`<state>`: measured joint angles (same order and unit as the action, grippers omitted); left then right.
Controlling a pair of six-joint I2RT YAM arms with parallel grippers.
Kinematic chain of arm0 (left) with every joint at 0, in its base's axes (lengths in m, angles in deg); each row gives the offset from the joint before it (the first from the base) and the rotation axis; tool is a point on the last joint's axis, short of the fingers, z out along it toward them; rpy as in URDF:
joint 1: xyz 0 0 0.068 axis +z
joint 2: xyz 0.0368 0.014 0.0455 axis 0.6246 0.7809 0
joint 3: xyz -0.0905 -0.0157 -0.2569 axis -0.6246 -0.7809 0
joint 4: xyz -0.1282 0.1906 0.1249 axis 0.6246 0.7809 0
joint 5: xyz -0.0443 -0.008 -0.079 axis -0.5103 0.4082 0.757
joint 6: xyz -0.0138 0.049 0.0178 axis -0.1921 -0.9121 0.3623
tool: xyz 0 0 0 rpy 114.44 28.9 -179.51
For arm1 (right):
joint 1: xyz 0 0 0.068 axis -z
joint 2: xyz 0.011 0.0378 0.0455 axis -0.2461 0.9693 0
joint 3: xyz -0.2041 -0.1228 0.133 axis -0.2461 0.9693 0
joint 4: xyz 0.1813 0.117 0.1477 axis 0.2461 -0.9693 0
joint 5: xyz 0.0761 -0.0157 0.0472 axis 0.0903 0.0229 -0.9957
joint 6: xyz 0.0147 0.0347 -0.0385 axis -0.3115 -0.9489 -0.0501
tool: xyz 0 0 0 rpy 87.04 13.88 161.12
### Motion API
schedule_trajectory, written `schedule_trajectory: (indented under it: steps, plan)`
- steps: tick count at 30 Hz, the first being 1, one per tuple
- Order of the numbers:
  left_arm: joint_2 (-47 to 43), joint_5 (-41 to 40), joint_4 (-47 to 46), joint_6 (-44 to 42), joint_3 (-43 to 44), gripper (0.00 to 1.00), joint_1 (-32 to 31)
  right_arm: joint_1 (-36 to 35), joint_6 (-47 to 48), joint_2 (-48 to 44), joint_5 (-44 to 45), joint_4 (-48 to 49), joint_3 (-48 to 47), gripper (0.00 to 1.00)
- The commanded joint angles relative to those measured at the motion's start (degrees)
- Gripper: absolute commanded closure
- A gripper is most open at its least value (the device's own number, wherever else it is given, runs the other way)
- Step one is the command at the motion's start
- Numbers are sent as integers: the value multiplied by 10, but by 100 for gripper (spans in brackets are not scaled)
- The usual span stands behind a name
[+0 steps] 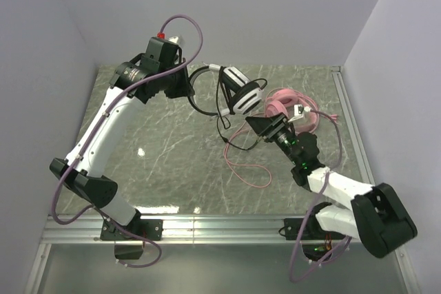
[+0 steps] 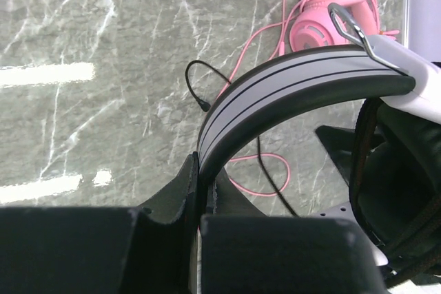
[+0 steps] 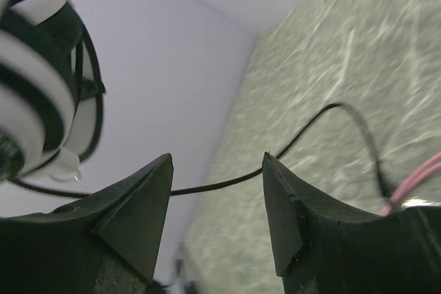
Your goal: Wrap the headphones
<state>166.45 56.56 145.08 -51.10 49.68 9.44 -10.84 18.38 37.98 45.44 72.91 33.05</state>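
Black-white headphones (image 2: 289,91), earcup (image 2: 403,170) cropped (blurred, right wrist)

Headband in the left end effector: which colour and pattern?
The headband is light grey with two thin black lines; left wrist view.

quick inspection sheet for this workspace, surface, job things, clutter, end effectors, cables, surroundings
surface: marbled grey table, glare patches.
job's things: black and white headset held up by its headband; pink headset lying on the table.
clutter: nothing seen.
end effectors: left end effector shut on the headband; right end effector open, black cable crossing its gap.
cables: black cable partly wound around the black and white headset, pink cable loose.
surroundings: pale walls on three sides.
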Motion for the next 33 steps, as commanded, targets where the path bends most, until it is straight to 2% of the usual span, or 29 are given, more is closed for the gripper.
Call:
schedule_trajectory:
  steps: [1,3,5,7,10,12,15,17,19,27,33]
  plan:
    - [-3,6,-20,6,55,100,-1,-1,149,-48,38,-41,15,38]
    - [7,8,-11,4,70,100,-2,-8,201,-70,40,-29,34,38]
    - [22,10,7,-1,96,100,-1,-15,280,-87,-4,24,61,35]
    - [36,5,23,-6,121,100,-2,-40,346,-105,11,38,80,34]
    - [44,15,25,-6,132,100,-2,-95,422,-117,67,57,94,32]
    - [45,21,22,-3,131,100,-2,-126,465,-107,116,36,72,28]
    - [47,24,23,-3,128,100,-1,-205,554,-81,219,32,43,28]
    - [47,27,22,-4,126,100,-1,-244,601,-57,246,35,20,28]
    - [45,26,23,-5,124,100,-1,-253,641,-42,264,29,2,29]
    - [43,36,20,-3,120,100,-1,-271,713,59,286,16,-89,30]
    - [44,41,17,-1,125,100,-2,-271,721,133,308,89,-106,33]
